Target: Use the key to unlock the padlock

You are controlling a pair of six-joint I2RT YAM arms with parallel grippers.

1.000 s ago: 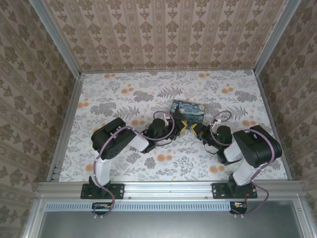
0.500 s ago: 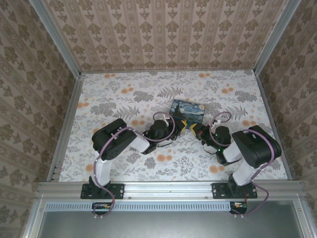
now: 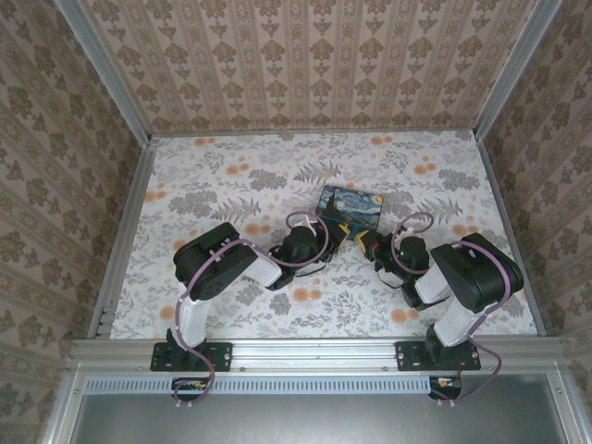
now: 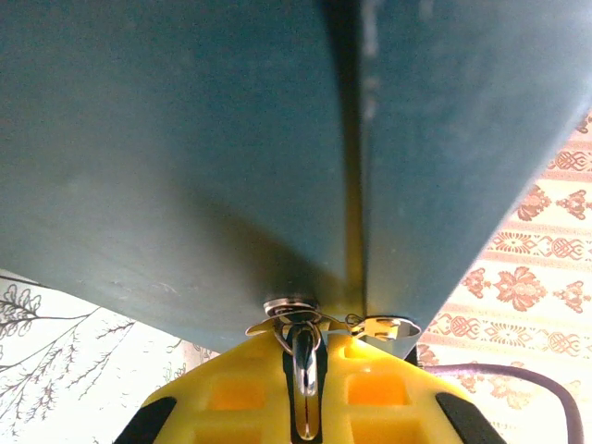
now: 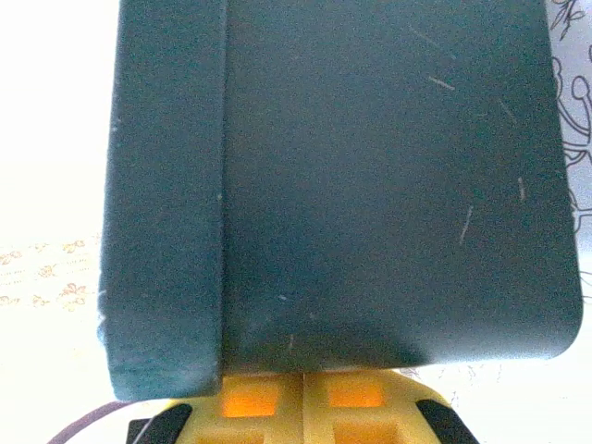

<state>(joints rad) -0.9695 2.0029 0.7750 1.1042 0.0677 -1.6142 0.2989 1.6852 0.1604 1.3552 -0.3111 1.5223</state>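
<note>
Counter [image 3: 213, 185]: white, with grey floral print and orange blossoms. Walls [image 3: 305, 65]: beige with brown damask stripes. Box [image 3: 351, 205]: swirled blue-and-yellow night-sky print. Padlock [image 5: 370, 185]: shiny silver. Key [image 4: 303, 370]: bright silver. Left end effector [image 4: 305, 347] and right end effector [image 5: 303, 388]: yellow, with black edges.

This is looking like a robotics lab's test cell rather than a home. Bare aluminium framing [image 3: 314, 352] is edging a small table [image 3: 213, 176], and flat wall panels [image 3: 314, 65] are boxing it in on three sides. Brown damask wallpaper is covering those panels, and a grey-and-orange floral print is covering the table. Two black-and-white robot arms, the left arm [image 3: 208, 268] and the right arm [image 3: 472, 273], are sitting bolted to the front rail, with purple cables [image 3: 178, 310] looping along them.
</note>
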